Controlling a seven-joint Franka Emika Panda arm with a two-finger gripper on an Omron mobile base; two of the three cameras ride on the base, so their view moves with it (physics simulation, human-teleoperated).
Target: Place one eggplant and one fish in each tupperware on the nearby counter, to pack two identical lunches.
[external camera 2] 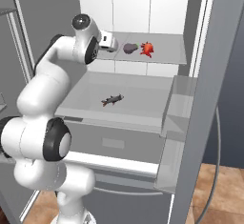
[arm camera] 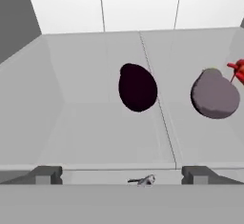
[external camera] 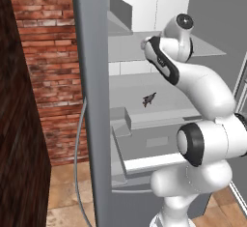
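Nothing packed yet. Hand (arm camera: 121, 175) open, empty, facing dark eggplant (arm camera: 137, 87) on upper fridge shelf (external camera 2: 167, 51); mauve eggplant (arm camera: 214, 94), red fish (external camera 2: 147, 49) beside it; grey fish (external camera 2: 112, 99) one shelf below.

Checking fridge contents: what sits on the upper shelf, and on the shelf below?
Upper shelf: a dark purple eggplant, a mauve eggplant and a red fish. Lower shelf: a grey-brown fish. The arm covers the upper shelf's left end.

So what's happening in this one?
The arm is reaching into an open fridge, its claw open and empty at the upper shelf. The dark purple eggplant lies straight ahead, the mauve eggplant and red fish beside it. A grey-brown fish lies on the shelf below.
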